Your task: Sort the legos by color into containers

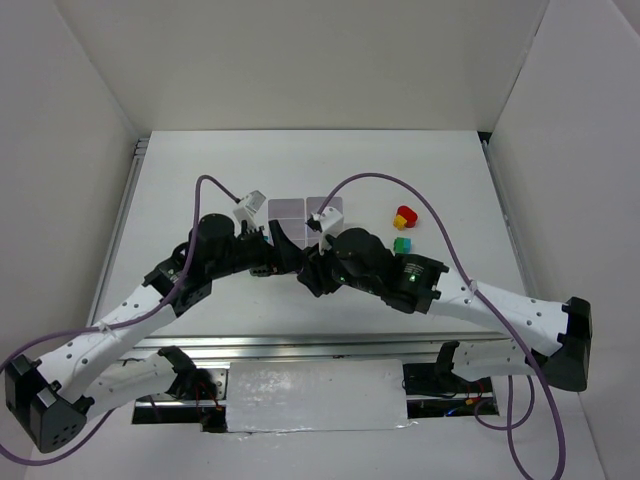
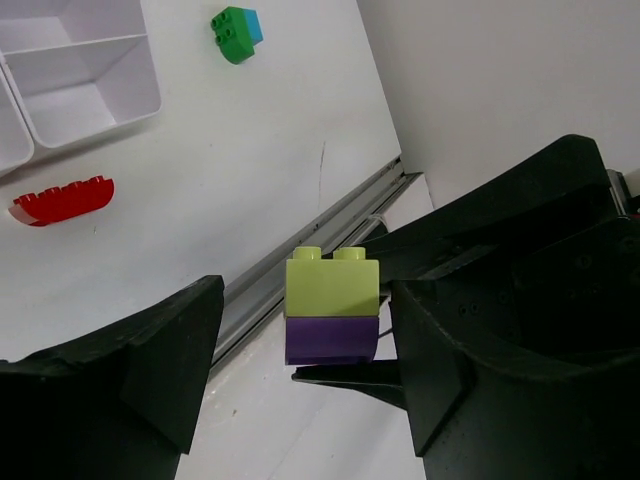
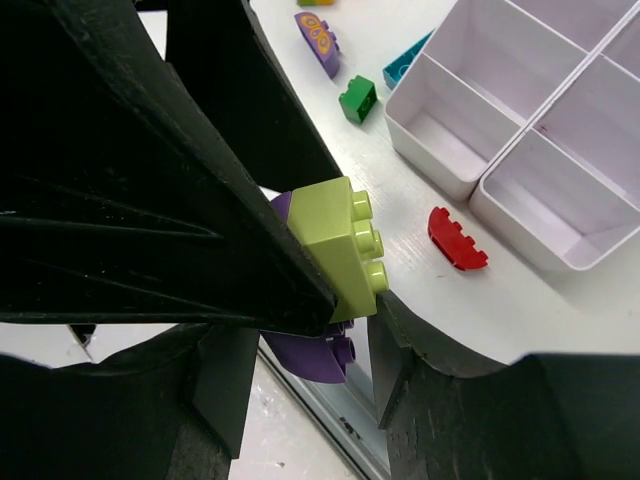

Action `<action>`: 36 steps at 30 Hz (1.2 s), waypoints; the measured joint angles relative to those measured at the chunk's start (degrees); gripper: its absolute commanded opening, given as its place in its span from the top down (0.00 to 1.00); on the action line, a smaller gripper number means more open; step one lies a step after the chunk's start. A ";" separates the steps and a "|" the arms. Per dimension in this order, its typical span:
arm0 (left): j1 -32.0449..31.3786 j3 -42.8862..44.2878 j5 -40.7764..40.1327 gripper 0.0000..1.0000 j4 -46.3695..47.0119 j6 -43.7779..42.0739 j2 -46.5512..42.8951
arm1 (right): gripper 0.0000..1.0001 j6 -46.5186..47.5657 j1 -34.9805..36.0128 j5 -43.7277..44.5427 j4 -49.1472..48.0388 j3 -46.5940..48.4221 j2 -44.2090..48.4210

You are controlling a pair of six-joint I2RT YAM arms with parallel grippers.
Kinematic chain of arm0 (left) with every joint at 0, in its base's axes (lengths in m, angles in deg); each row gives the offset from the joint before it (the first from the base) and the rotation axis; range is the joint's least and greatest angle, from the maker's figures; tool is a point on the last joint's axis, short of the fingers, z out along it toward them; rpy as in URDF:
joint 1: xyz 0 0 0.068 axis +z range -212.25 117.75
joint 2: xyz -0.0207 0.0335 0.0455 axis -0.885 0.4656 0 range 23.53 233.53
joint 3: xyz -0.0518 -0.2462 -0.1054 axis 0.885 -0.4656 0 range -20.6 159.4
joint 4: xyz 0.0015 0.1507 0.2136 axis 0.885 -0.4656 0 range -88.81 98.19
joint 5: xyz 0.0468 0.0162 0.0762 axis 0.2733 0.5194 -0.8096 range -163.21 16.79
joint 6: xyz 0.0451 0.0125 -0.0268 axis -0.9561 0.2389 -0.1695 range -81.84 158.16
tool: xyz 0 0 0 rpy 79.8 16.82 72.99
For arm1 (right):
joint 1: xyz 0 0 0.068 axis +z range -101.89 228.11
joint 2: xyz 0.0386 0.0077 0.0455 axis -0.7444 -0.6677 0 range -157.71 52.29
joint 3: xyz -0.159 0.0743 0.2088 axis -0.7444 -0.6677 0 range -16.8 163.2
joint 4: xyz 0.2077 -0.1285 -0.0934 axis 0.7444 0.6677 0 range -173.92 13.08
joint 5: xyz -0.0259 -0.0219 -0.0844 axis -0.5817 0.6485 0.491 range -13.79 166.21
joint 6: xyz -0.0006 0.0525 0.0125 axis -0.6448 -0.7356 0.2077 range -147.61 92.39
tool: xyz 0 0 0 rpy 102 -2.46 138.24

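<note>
Lime-green plastic brick (image 2: 332, 288) sitting on a purple plastic brick (image 2: 330, 342), that's your stack, hanging over the white table, just short of the white six-compartment plastic container (image 2: 150, 75). Your right gripper (image 3: 312, 347) is clamped on it. Your left gripper (image 2: 305, 330) has its jaws spread wide around it, with a gap on one side.

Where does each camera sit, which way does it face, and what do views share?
Top external: above, behind; looks down at table; left arm, right arm show.
Left wrist: on the left arm, looks past its jaws at the stack.
Right wrist: on the right arm, looks between its jaws at that stack.
Wrist views share stack, red brick, tray.
</note>
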 measured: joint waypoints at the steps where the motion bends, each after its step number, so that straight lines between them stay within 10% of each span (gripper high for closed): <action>1: -0.22 -0.11 -0.17 0.28 0.44 0.11 0.04 | 1.00 -0.04 0.00 0.33 0.04 0.00 0.00; 11: -1.36 -1.53 -1.18 1.00 3.93 0.17 0.24 | 0.98 -1.53 0.26 3.43 0.44 0.31 -1.29; 14: -1.33 -1.97 -0.98 1.00 4.74 -0.15 0.22 | 0.46 -1.73 0.26 3.21 0.57 0.33 -1.38; 15: -1.33 -2.10 -0.81 1.00 4.94 -0.31 0.22 | 0.01 -1.68 0.26 2.67 0.72 0.33 -1.29; 27: -1.92 -1.38 3.28 1.00 2.23 -13.20 -5.05 | 0.00 -1.14 -3.87 -14.14 -1.14 -6.34 20.81; 36: -1.95 -1.64 21.38 1.00 6.78 -19.58 -5.49 | 0.17 -2.01 -8.04 -27.02 -4.83 -7.13 22.01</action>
